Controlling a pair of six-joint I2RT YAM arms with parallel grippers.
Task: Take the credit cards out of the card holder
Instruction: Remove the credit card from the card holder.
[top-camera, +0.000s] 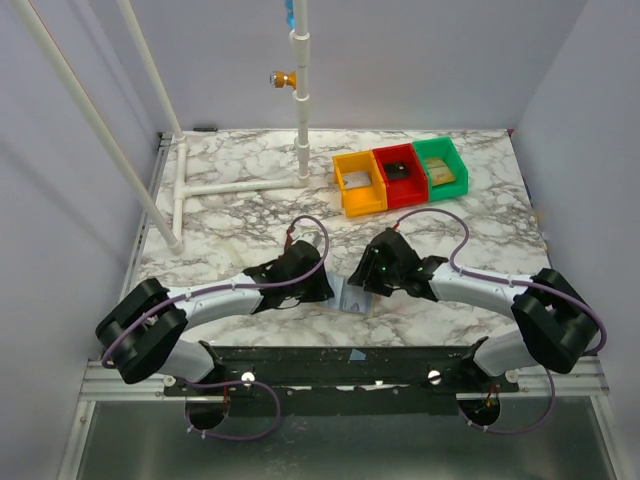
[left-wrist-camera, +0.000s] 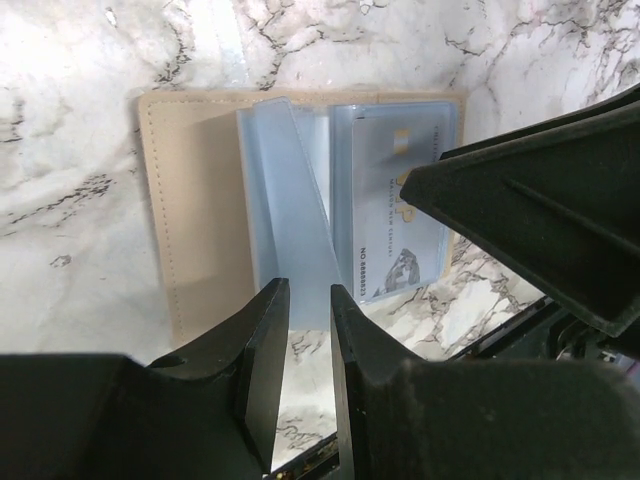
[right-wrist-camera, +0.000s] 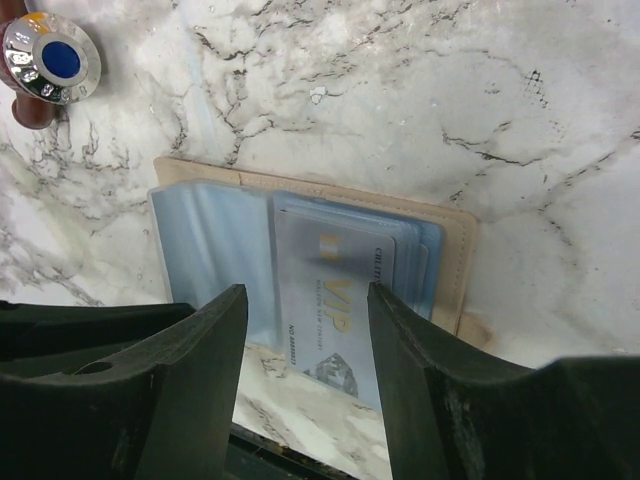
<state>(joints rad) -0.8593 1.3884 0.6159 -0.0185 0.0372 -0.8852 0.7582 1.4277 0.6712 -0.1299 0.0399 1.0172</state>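
Note:
The card holder (top-camera: 355, 297) lies open and flat on the marble, between the two grippers. It has a beige cover (left-wrist-camera: 190, 200) and clear blue sleeves (left-wrist-camera: 285, 190). A silver VIP card (right-wrist-camera: 335, 300) sticks partly out of a sleeve toward the near edge, and it also shows as the silver card (left-wrist-camera: 395, 215) in the left wrist view. My right gripper (right-wrist-camera: 307, 290) is open and straddles that card, with a gap left at one side. My left gripper (left-wrist-camera: 310, 288) has its jaws a narrow gap apart at the end of a raised sleeve leaf, with marble showing between them.
Yellow (top-camera: 359, 183), red (top-camera: 399, 175) and green (top-camera: 440, 167) bins stand at the back right. A white pipe frame (top-camera: 240, 187) and an upright pole (top-camera: 301, 100) stand at the back left. A round silver knob with a blue centre (right-wrist-camera: 52, 60) is near the holder.

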